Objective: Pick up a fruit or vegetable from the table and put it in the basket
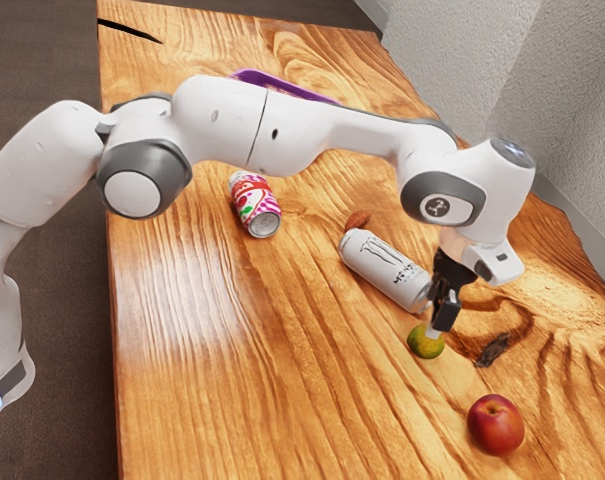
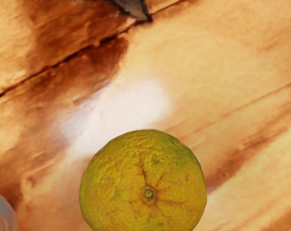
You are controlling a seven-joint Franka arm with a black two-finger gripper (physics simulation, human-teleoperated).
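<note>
My gripper (image 1: 438,326) is at the green-yellow citrus fruit (image 1: 426,343), its tip overlapping the fruit's upper side. How the far side of the fruit meets the gripper is hidden. In the wrist view the citrus fruit (image 2: 144,185) lies close under the hand, its stem end facing the camera. A red apple (image 1: 495,424) rests on the table nearer the exterior view's lower edge. Behind the arm, part of a purple basket (image 1: 257,77) shows at the table's far part.
A white can (image 1: 385,269) lies right beside the gripper, and its rounded end (image 2: 9,211) shows in the wrist view. Farther off is a red-and-white can (image 1: 253,204). A reddish-brown item (image 1: 358,219) touches the white can's far end. A dark, shrivelled item (image 1: 493,349) lies past the citrus.
</note>
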